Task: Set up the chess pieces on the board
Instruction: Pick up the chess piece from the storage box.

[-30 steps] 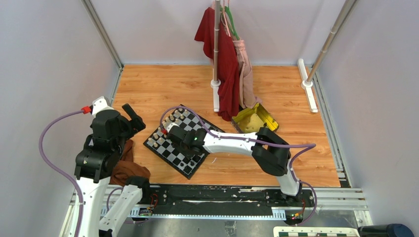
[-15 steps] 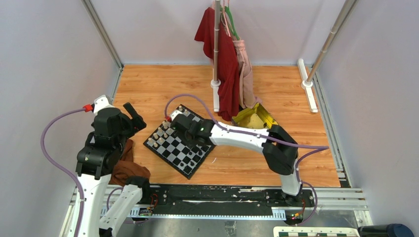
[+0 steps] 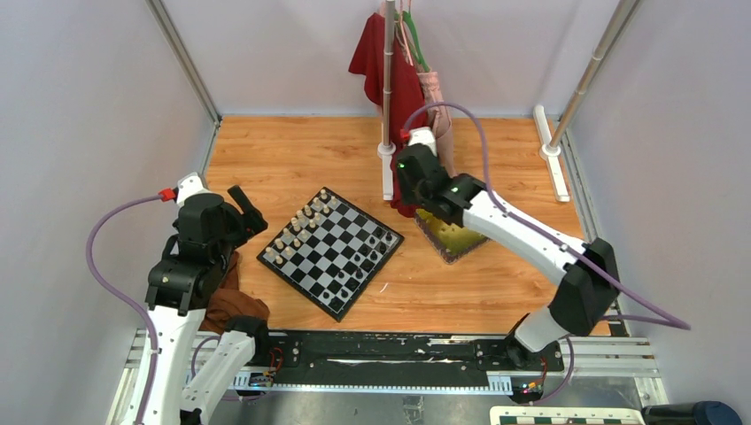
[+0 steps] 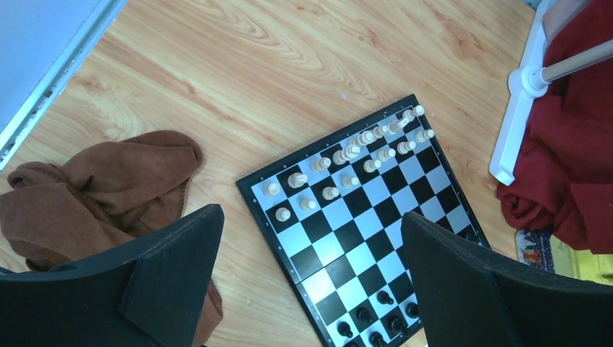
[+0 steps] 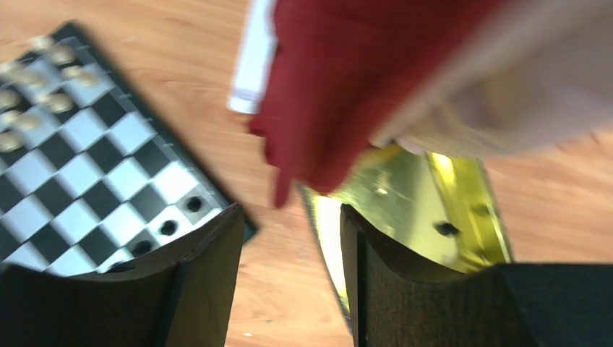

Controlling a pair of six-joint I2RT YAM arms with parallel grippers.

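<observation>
Right gripper (image 5: 289, 275): gone from board (image 3: 329, 251) to tray (image 5: 463, 195); jaws apart, empty; black piece (image 5: 446, 229) likely next. Left gripper (image 4: 311, 220): jaws apart.

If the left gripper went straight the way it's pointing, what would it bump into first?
The left gripper would probably meet the board first, on its bare middle squares; depth is unclear.

Surface: wooden table (image 3: 292, 150). The chessboard (image 3: 329, 251) lies left of the right gripper (image 5: 289, 217), the gold tray (image 3: 456, 237) just right of it, and a white stand foot (image 3: 387, 173) beyond. A brown cloth (image 4: 94, 181) lies beside the left gripper (image 4: 311, 217).
</observation>
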